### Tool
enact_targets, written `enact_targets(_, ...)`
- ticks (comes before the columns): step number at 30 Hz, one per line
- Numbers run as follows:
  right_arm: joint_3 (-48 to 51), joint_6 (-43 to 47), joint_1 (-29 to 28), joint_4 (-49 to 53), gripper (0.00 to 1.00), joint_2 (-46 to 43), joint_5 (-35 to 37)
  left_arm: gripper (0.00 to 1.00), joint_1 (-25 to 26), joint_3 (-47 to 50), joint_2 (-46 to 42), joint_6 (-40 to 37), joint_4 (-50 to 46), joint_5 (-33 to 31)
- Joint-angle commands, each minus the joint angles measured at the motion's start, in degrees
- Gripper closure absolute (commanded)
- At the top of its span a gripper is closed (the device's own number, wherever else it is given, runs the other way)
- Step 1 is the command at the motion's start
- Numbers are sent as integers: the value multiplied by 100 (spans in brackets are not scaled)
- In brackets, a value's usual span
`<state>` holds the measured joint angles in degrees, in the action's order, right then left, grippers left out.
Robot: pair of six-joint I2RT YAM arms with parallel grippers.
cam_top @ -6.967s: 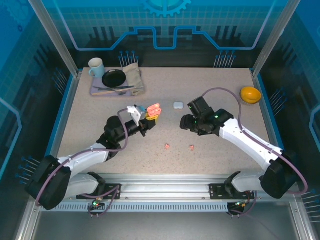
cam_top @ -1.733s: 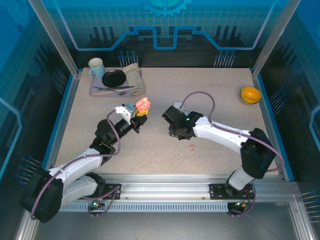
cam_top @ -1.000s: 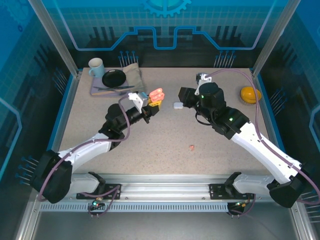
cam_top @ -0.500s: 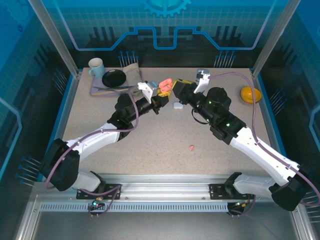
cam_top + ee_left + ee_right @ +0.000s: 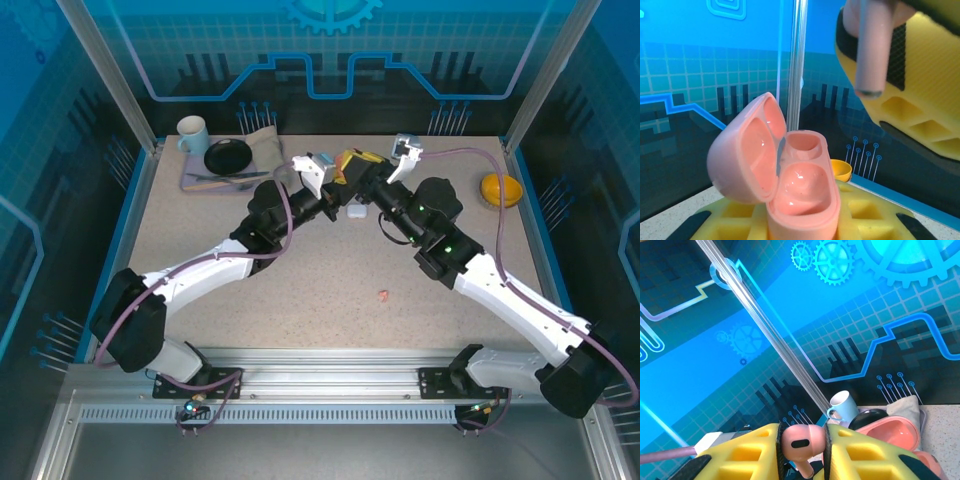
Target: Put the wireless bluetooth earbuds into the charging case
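Both arms reach up and meet above the far middle of the speckled beige table (image 5: pixel 250 310). The left gripper (image 5: pixel 800 222) is closed on a salmon-pink plastic charging case (image 5: pixel 790 185), which sits clamped by its lower body between the yellow ribbed fingers (image 5: pixel 735 220). The case stands upright with its lid swung open to the left, and both glossy wells inside are bare.

The right gripper (image 5: pixel 802 452) is clenched around a small salmon-pink plastic earbud (image 5: pixel 801 439), pinched at its rounded head between two yellow fingers (image 5: pixel 755 452). In the left wrist view this earbud hangs with its stem pointing down, above the open case and to its right. It is near the case but apart from it.

A second salmon-pink earbud (image 5: pixel 384 295) lies alone on the table, nearer to the arm bases and right of the middle. A small white rounded case (image 5: pixel 357 211) rests closed on the table, just below the two grippers in the top view.

At the far right edge sits an orange bowl (image 5: pixel 500 189). In the far left corner a pale blue mug (image 5: pixel 192 135), a black round plate (image 5: pixel 228 156) and a folded beige cloth (image 5: pixel 266 150) stand together.
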<state>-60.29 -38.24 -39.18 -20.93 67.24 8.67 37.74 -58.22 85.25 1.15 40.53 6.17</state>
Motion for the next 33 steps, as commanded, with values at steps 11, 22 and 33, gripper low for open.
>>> enact_targets(11,216,-314,305,-338,75,122,-163,100,111,-467,88,-167,-335,-374)
enact_targets(22,236,-419,385,-292,76,197,-269,100,103,-526,140,-229,-384,-371)
enact_targets(33,338,-474,389,-224,77,166,-250,100,103,-581,162,-290,-430,-407)
